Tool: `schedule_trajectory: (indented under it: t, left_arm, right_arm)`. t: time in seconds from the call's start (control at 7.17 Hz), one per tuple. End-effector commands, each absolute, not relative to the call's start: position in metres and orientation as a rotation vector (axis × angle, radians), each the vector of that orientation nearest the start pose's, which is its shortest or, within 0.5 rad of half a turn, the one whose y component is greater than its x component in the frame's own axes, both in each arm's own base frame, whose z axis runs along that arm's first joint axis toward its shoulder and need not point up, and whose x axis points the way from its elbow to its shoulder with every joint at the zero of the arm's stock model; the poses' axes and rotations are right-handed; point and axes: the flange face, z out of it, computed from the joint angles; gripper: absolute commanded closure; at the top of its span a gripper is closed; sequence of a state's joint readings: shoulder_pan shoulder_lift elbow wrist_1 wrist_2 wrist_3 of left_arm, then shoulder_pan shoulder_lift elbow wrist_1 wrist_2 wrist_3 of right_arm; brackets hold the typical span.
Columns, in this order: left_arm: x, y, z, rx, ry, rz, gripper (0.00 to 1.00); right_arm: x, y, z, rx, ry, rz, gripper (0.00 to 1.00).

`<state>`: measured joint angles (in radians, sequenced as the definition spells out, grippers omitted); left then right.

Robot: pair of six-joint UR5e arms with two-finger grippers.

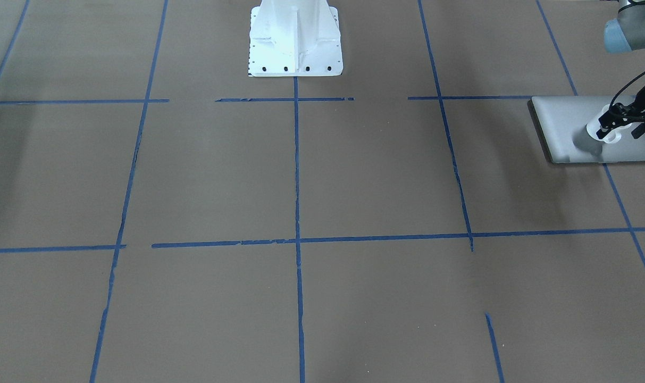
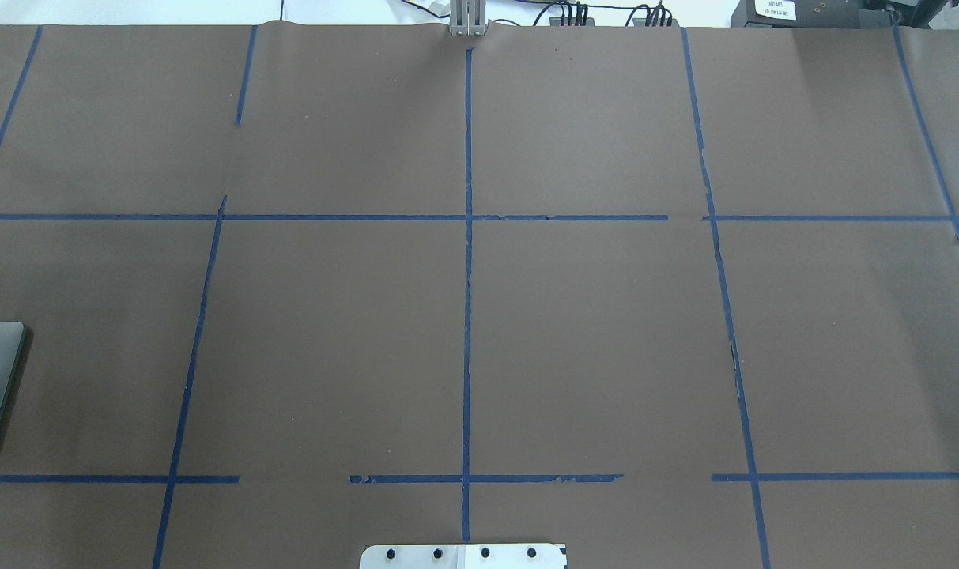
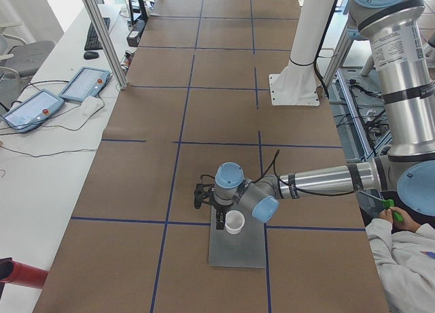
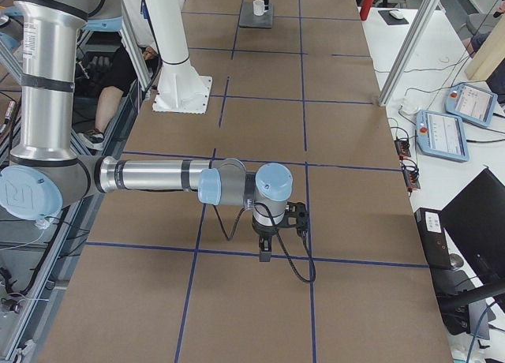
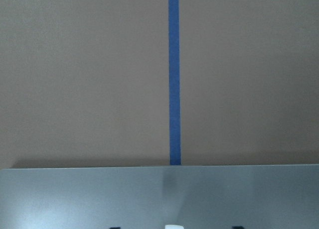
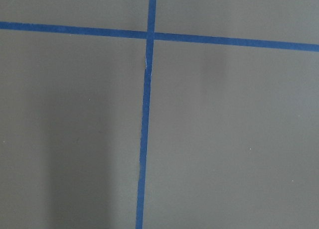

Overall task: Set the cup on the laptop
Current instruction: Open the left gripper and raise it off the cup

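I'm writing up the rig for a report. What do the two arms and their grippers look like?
Both the left arm and right arm are silver tubes with pale blue joint caps and black bands. The right arm's big cap bears a logo. The left gripper and right gripper are black, each trailing a black cable.

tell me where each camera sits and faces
front-facing: across the table, facing base, left hand, cup, laptop
overhead: behind robot, downward; base, laptop corner
exterior left: left end; left arm near
exterior right: right end; right arm near
left wrist: down at laptop
right wrist: down at tape
shared: side views both show cup
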<state>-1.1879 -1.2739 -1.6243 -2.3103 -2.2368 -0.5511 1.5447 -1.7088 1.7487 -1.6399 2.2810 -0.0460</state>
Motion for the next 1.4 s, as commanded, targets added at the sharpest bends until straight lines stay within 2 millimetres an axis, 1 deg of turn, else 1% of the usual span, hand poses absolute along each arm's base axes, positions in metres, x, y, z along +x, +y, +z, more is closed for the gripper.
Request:
schedule_trajectory:
  t: [0.0,0.14,0.28,0.42,0.56,0.84,0.98,1.12,1.26]
  left_arm:
    - [0.042,-0.385,0.637,0.168,0.762,0.130,0.00]
    - [-0.008,-0.391,0.631,0.181,0.721,0.125,0.00]
    - [-0.034,-0.404,0.629,0.171,0.699,0.151,0.00]
    - [-0.067,-0.405,0.628,0.165,0.684,0.161,0.00]
    - [-0.084,-0.408,0.618,0.136,0.683,0.119,0.00]
    - [-0.083,-0.398,0.627,0.098,0.708,0.109,0.00]
    - [-0.079,-0.395,0.623,0.100,0.758,0.108,0.00]
    - [-0.077,-0.395,0.625,0.095,0.792,0.105,0.00]
    - [-0.076,-0.389,0.626,0.091,0.793,0.104,0.00]
  right_arm:
    - [0.057,-0.432,0.646,-0.022,-0.711,-0.058,0.00]
    - [0.057,-0.432,0.646,-0.021,-0.711,-0.059,0.00]
    - [0.057,-0.432,0.646,-0.022,-0.711,-0.058,0.00]
    - [0.057,-0.432,0.646,-0.022,-0.711,-0.058,0.00]
    - [0.057,-0.432,0.646,-0.022,-0.709,-0.058,0.00]
    - [0.057,-0.432,0.646,-0.021,-0.711,-0.059,0.00]
    - [0.057,-0.432,0.646,-0.022,-0.711,-0.058,0.00]
    - [0.057,-0.432,0.646,-0.022,-0.709,-0.058,0.00]
    - [0.057,-0.432,0.646,-0.022,-0.711,-0.058,0.00]
